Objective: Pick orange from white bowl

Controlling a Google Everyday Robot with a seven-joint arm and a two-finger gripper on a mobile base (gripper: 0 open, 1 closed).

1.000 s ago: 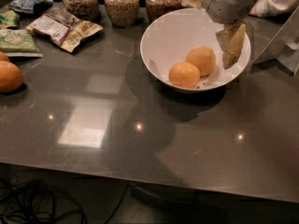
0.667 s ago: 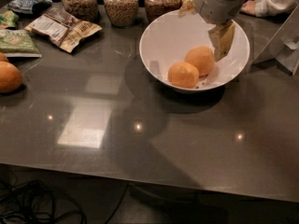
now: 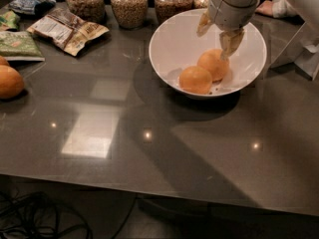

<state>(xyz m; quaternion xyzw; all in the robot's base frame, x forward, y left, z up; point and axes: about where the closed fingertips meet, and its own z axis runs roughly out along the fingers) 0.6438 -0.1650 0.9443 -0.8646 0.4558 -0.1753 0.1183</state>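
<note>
The white bowl [image 3: 172, 54] stands at the back right of the dark table. Two orange fruits lie in it, touching. The orange [image 3: 213, 66], paler peach in colour, lies at the back right. A deeper-orange fruit [image 3: 195, 80] lies in front of it to the left. My gripper [image 3: 215, 42] hangs inside the bowl's rim, just above the pale orange. It is open and empty, with one tan finger [image 3: 203, 24] to the left and the other [image 3: 231, 41] right over the orange's top.
Several glass jars [image 3: 128, 5] of grains stand behind the bowl. Snack packets [image 3: 67, 30] lie at the back left. Another orange fruit [image 3: 8, 82] sits at the left edge. A white object [image 3: 310, 54] stands at the right edge.
My gripper has moved left from the bowl's right rim to a spot over the pale orange. The fruits and the bowl have not moved.
</note>
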